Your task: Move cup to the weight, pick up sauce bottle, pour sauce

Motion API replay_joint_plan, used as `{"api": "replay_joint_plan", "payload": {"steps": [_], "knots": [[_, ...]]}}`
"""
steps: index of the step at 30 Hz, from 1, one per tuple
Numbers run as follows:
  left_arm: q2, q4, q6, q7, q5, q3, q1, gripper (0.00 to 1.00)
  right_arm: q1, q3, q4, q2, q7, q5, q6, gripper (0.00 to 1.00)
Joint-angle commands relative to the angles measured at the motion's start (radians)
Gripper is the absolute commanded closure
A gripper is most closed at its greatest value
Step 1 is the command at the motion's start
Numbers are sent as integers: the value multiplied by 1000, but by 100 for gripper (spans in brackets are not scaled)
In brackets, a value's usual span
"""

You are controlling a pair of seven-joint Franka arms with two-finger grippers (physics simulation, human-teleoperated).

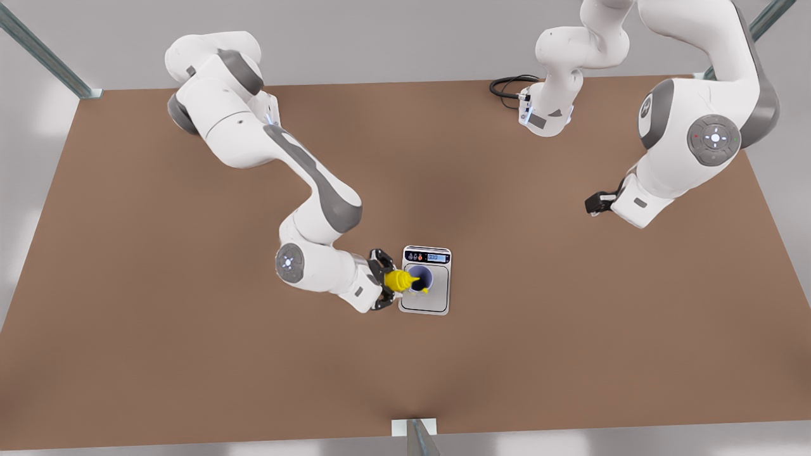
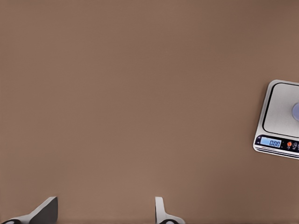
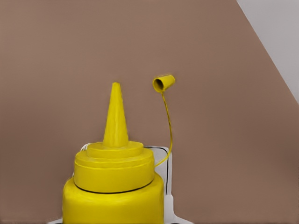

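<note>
The weight lies near the middle of the brown table, and its blue display reads what looks like 0.00 in the left wrist view; no brand is legible. The cup stands on its metal plate. The right gripper clamps the sauce bottle, tipped partway, long axis slanting up to the nozzle, nozzle pointing toward the front view's right over the cup's mouth. Its small cap dangles on a thin tether. The left gripper waits well apart, toward the front view's right, fingers spread with nothing between them.
</note>
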Motion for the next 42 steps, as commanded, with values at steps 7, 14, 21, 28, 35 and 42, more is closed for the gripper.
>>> {"api": "replay_joint_plan", "payload": {"steps": [7, 14, 21, 28, 35, 42], "knots": [[6, 0, 0, 0, 0, 0, 3, 0, 63, -6, 1, 3, 129, -234, -15, 58], [17, -2, 0, 0, -1, 0, 11, 0, 79, -8, 3, 15, 150, -302, -13, 58], [19, 0, -2, 0, 0, 0, 11, 0, -161, 210, 7, 7, 138, -121, -79, 57], [19, 0, -2, 0, 0, -2, 9, 0, -448, 314, -6, 14, -190, 257, -235, 58], [19, 0, -2, 0, 0, -2, 9, 0, -727, 310, -118, 63, -615, 462, -443, 58], [19, 2, -2, 0, 2, -2, 9, 0, -815, 245, -180, 196, -880, 513, -504, 58]]}}
